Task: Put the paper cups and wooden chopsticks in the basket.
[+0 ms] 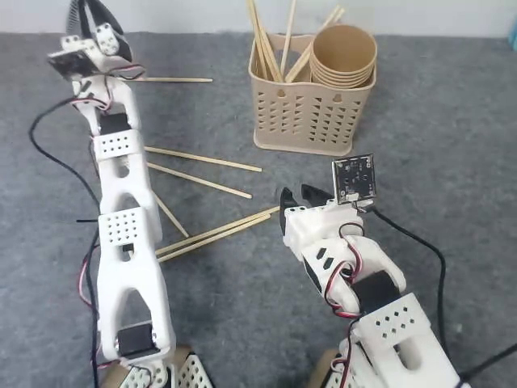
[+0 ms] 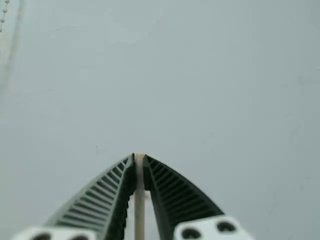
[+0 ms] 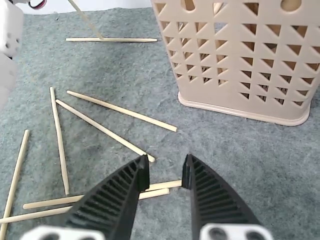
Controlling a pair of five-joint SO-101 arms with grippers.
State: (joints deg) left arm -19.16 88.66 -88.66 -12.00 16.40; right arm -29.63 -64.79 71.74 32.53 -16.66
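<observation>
My left hand [image 2: 139, 157] is pressed together on a single chopstick [image 2: 139, 200], which runs straight back between the fingers toward my wrist. That hand is lifted at the 11 o'clock corner of the counter [image 1: 452, 162], and the basket [image 1: 303, 113] lies at 3 o'clock from it, well apart.

My right hand [image 3: 165, 170] is spread, holding nothing, low over the middle of the counter. Just below its fingertips are the near ends of a pair of chopsticks [image 3: 162, 186] lying side by side and touching. From those ends the pair runs away toward 8 o'clock, so its long axis goes from 2 to 8. As I judge it, that axis lies close to the line from one finger to the other, not across it. Closing as I stand would push along the sticks instead of squeezing them, so the wrist wants turning first. This pair is plainly the right hand's job, since the left is far off and full.

The basket stands at 12 o'clock from my right hand, near but not touching. The paper cups [image 1: 345, 48] are stacked inside it on the 3 o'clock side, and several chopsticks [image 1: 265, 36] stand upright on the 9 o'clock side. Out toward 9 and 10 o'clock, 4 more loose sticks [image 1: 202, 159] lie flat between the 2 arms.
</observation>
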